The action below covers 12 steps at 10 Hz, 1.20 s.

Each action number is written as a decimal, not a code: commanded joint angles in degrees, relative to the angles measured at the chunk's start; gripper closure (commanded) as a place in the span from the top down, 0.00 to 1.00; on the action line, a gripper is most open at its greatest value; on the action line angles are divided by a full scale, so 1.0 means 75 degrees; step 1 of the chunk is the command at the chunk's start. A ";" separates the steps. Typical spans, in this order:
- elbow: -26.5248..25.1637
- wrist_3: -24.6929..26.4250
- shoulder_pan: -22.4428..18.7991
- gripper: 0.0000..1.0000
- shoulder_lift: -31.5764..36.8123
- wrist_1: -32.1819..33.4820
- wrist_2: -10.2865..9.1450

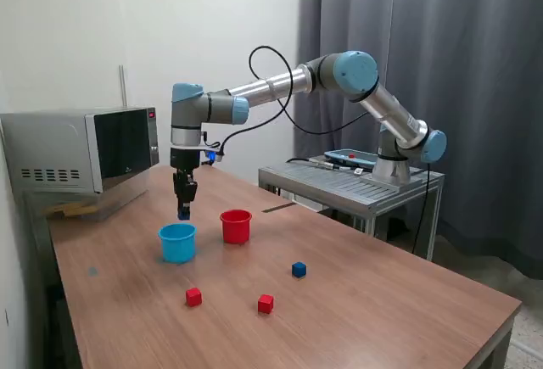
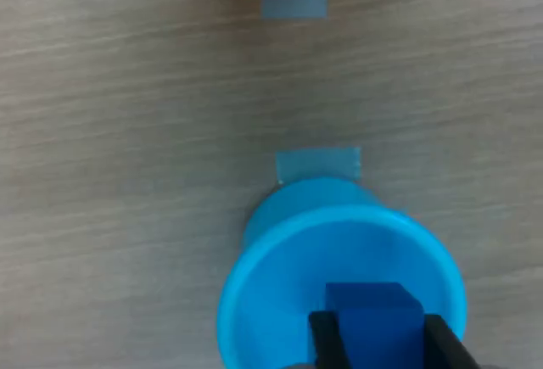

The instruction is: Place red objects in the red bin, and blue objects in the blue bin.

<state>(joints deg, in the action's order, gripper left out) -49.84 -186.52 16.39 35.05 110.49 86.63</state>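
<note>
Blue cube (image 2: 373,315) in gripper (image 2: 382,339)

A grey microwave (image 1: 81,150) with a dark door stands on the wooden table (image 1: 382,301) at about 9 o'clock in the exterior view. At 3 o'clock, beyond the table's edge, is a grey metal stand (image 1: 356,187) with a tablet-like device (image 1: 352,159) lying on it. Dark curtains (image 1: 475,64) hang at 2 o'clock, beside a pale wall (image 1: 170,21) at 11 o'clock
</note>
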 commanded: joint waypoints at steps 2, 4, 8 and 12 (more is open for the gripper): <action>-0.0069 -0.0021 -0.0123 0.00 -0.0033 -0.0002 -0.0055; -0.0093 -0.0137 -0.0123 0.00 -0.0033 0.0022 -0.0055; -0.0117 -0.0395 -0.0112 0.00 -0.0033 0.0185 -0.0078; -0.0128 -0.0419 -0.0065 0.00 -0.0056 0.0420 -0.0090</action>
<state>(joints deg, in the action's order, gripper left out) -50.77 -189.61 15.74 34.74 113.23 85.98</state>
